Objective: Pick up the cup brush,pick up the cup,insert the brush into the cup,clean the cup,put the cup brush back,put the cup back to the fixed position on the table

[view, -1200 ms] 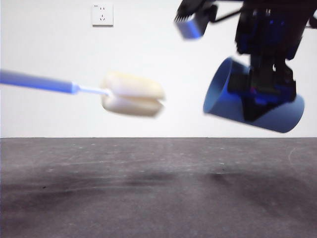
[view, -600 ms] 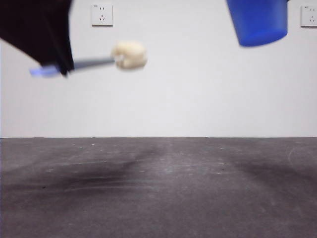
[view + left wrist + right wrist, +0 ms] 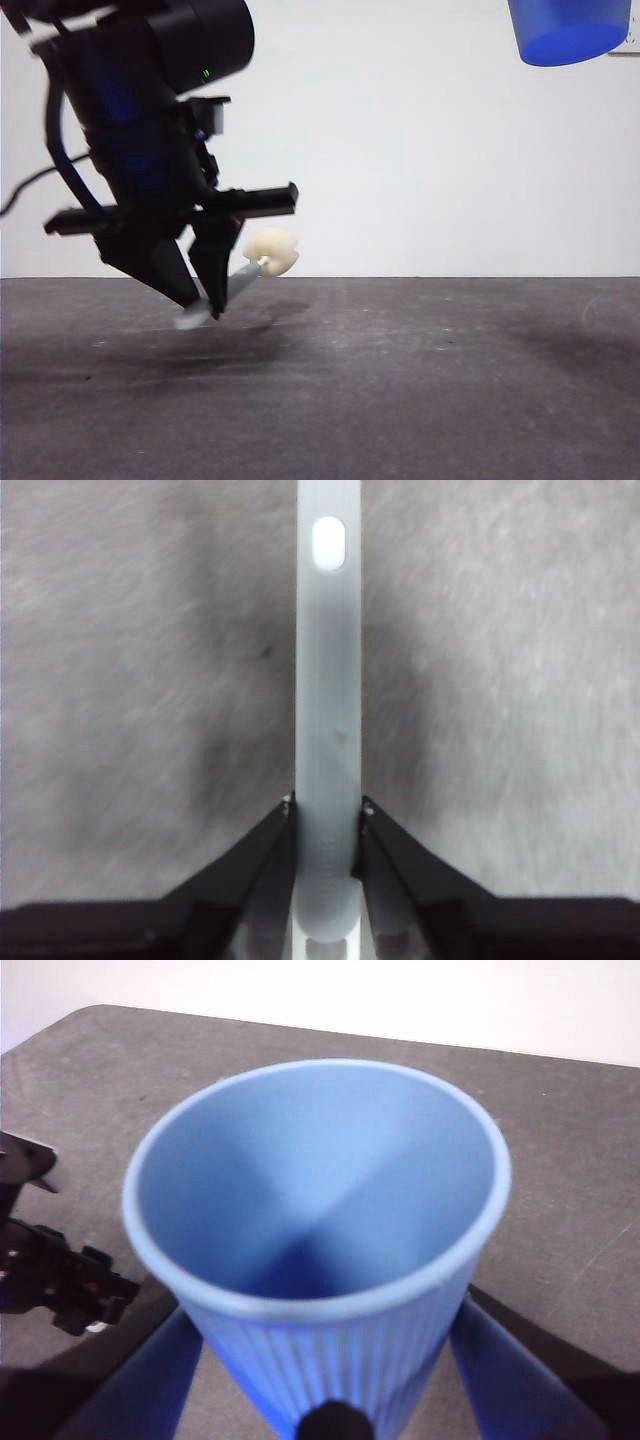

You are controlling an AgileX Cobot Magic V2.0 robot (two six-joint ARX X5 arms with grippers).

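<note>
- Grey plastic is seen between the jaws of the left tool (image 3: 325,815): the handle of the cup brush (image 3: 328,680) is clenched there.
- In the front view, the cup brush (image 3: 262,258) is held low at 9 o'clock, its cream sponge head just above the surface (image 3: 400,380).
- The blue cup (image 3: 320,1250) is gripped by the right tool (image 3: 325,1425) and held high at 1 o'clock in the front view, well apart from the brush.

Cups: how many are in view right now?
1. The cup is held high in the right gripper, above the table; nothing suggests another.
</note>
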